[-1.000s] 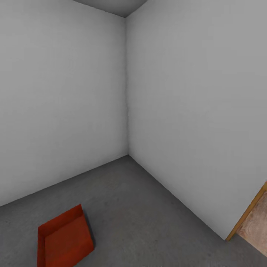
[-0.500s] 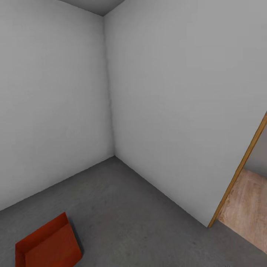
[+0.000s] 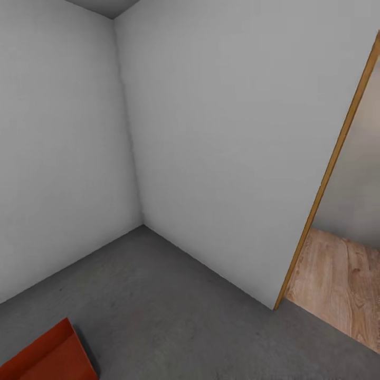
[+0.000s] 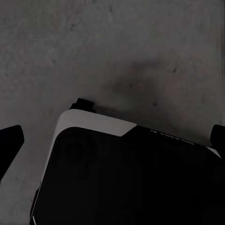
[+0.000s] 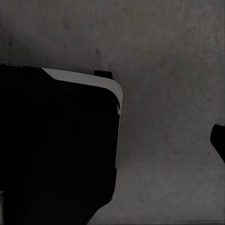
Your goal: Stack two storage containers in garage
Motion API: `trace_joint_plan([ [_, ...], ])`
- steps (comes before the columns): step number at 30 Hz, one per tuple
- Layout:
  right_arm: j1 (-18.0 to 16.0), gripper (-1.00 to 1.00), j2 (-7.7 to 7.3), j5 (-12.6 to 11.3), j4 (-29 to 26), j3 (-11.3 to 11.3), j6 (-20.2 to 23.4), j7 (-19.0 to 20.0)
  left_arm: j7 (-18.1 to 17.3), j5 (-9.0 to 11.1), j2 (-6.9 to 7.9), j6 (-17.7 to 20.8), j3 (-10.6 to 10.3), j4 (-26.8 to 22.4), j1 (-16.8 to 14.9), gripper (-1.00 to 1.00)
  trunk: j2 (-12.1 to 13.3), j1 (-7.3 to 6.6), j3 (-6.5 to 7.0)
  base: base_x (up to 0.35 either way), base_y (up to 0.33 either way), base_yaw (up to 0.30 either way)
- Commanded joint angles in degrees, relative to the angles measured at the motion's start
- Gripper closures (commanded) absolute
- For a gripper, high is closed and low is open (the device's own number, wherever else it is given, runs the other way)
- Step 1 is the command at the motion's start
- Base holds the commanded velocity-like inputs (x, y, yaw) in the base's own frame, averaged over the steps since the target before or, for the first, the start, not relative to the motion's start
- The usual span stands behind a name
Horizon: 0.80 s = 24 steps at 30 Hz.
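Our head camera has swung right since a second ago; the storage container (image 3: 45, 354) itself sits unmoved on the garage floor (image 3: 174, 311), well clear of the doorway (image 3: 338, 237). We can tell the left gripper's fingers are open.

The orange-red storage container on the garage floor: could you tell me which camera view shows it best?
The head view: a corner of the storage container sits on the grey floor at the frame's lower left edge, cut off. Both wrist views look down at concrete and the robot's dark base, with no orange-red.
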Motion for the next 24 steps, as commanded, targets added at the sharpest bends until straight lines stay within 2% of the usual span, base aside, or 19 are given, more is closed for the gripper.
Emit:
trace_joint_plan([
  [1, -0.09, -1.0, 0.06, -0.25, 0.19, 0.44, -0.28, -0.22, 0.19, 0.44, -0.01, -0.15, -0.49, 0.0, -0.02, -1.0, -0.08, 0.02, -0.07, 0.0, 0.0, -0.288],
  [11, -0.09, -1.0, 0.26, -0.25, 0.23, 0.44, -0.36, -0.25, 0.19, 0.44, -0.01, -0.15, -0.49, 0.0, -0.02, -1.0, -0.08, 0.02, 0.39, 0.0, 0.0, -0.267],
  [24, -0.09, -1.0, 0.29, -0.25, 0.25, 0.44, -0.44, -0.25, 0.19, 0.44, -0.01, -0.15, -0.49, 0.0, -0.02, -1.0, -0.08, 0.02, 1.28, 0.0, 0.0, -0.187],
])
